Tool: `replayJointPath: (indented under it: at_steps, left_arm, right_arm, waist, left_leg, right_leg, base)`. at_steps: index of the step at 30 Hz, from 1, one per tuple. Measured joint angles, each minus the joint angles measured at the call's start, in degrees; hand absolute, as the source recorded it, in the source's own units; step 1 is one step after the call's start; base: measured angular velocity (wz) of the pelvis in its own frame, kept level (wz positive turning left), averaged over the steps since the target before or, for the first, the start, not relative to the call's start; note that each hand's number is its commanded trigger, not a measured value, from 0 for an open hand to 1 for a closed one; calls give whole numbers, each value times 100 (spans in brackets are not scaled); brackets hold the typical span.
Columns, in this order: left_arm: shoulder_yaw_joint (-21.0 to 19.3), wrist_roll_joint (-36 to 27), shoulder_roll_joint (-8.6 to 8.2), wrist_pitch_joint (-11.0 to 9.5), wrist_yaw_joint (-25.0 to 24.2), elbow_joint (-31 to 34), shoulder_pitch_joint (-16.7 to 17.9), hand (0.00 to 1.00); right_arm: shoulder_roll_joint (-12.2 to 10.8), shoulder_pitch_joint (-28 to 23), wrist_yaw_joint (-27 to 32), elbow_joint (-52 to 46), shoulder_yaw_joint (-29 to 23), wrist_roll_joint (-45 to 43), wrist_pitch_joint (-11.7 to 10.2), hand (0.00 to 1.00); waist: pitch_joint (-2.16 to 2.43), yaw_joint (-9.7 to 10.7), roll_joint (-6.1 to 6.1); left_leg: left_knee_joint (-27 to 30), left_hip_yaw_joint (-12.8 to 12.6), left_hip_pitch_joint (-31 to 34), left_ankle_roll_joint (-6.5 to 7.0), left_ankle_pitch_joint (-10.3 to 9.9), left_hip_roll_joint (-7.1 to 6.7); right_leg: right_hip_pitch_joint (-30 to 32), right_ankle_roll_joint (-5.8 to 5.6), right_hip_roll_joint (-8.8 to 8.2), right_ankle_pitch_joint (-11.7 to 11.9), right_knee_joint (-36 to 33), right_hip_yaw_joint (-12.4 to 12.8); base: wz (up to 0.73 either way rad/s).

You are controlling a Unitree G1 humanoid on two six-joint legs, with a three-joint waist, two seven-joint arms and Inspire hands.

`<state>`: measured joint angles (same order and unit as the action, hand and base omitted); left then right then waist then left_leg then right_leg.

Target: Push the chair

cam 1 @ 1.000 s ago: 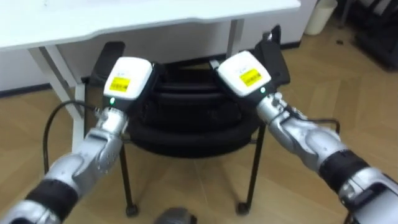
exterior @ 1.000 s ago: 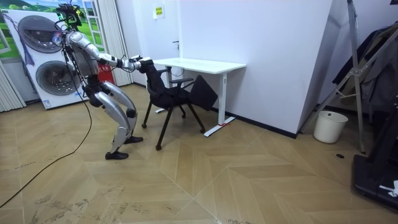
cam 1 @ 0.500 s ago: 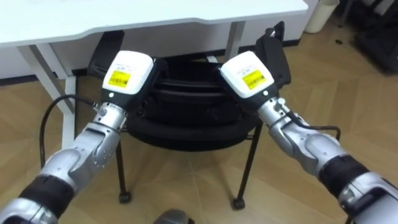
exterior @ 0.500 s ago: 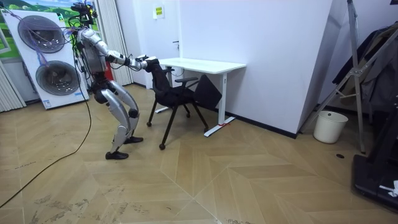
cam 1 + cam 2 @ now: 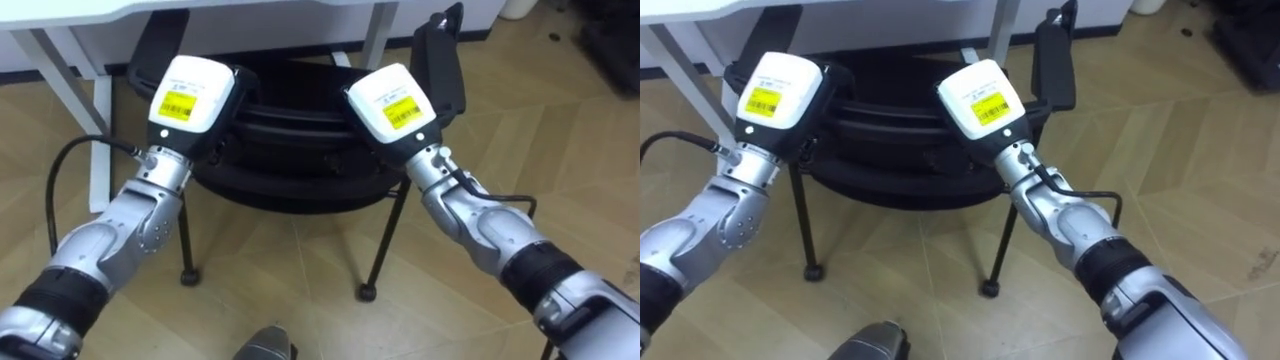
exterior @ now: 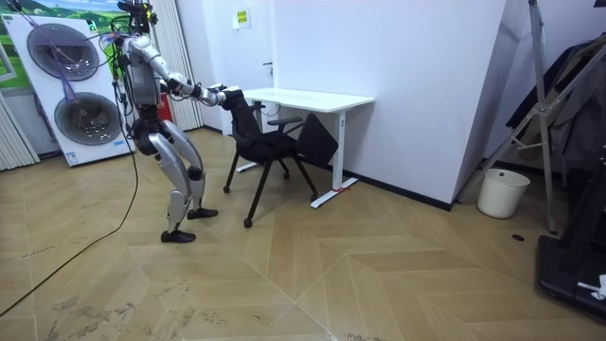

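A black chair (image 5: pixel 300 185) on thin metal legs stands in front of a white desk (image 5: pixel 70 22), its seat partly under the desk top. My left hand (image 5: pixel 192 95) and right hand (image 5: pixel 392 105) both rest against the chair's backrest, one near each end of its top edge. Their white backs face me and cover the fingers. A black armrest pad (image 5: pixel 440 60) rises just beyond the right hand. In the room view I stand upright at the room view's left with both arms stretched out to the chair (image 6: pixel 270 147).
The desk's white leg (image 5: pixel 92 130) stands left of the chair. Wooden floor lies around the chair. A stacked washer and dryer (image 6: pixel 66 85) are behind me, and a white bin (image 6: pixel 502 192) and a dark rack (image 6: pixel 554 123) stand at the room view's right.
The chair has rolled a little further toward and under the desk, with both hands staying on its backrest. I have shifted forward over my feet and stand straighter.
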<state>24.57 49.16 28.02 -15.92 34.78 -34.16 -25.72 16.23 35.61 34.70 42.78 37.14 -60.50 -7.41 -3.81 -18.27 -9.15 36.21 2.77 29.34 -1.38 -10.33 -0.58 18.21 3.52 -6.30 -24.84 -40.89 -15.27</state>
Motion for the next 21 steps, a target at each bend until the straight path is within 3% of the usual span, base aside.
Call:
replayJointPath:
  at_steps: [12,21]
  left_arm:
    - [-170,51,9,42,-121,204,209,100]
    - [-278,51,-3,42,-29,325,496,100]
  right_arm:
    - [36,-77,-552,-308,-4,20,-12,100]
    - [218,-147,-1052,-729,95,22,-134,100]
  waist:
    - [17,78,57]
    - [46,108,-7]
  left_leg:
    - [-253,149,-218,-70,43,63]
    - [-978,173,-617,-97,360,-8]
  right_leg:
    - [-341,49,151,126,475,-171]
    - [-688,35,166,333,1097,-221]
  base:
    - [3]
    - [5]
